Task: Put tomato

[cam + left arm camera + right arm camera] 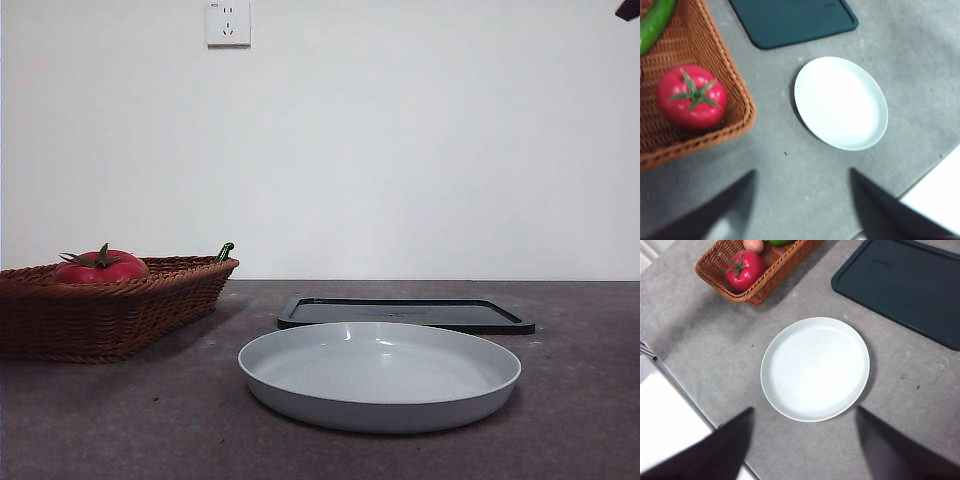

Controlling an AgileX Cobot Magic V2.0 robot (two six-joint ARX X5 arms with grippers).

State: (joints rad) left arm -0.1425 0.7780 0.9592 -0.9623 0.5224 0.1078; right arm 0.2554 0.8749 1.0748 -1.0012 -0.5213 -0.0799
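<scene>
The task has not visibly begun. The tomato [101, 267] lies in the wicker basket [120, 310] near the tabletop's [120, 420] left edge in the front view, in the basket's corner nearest the white plate [380, 375]. Nothing lies on the plate, which sits in the middle of the tabletop just in front of a dark flat tray [405, 314] toward the far edge.

Both pincers hang high over the tabletop. The left pincer [802, 210] has its jaws spread wide and grips nothing; it looks down on the bare tabletop between basket and plate. The right pincer [805, 445] is likewise wide apart and holds nothing, hovering over the plate's side away from the basket. Neither is close to the tomato.

All of the work remains, as I judge it: reach into the basket, grip the tomato, lift it out and set it down, most likely on the plate, though the task names no place.

The tomato is nearly round, with no real long axis. Its green calyx and stem point upward, tilted slightly.

A green vegetable [655, 22] and a brown egg share the basket, farther from the plate.
</scene>
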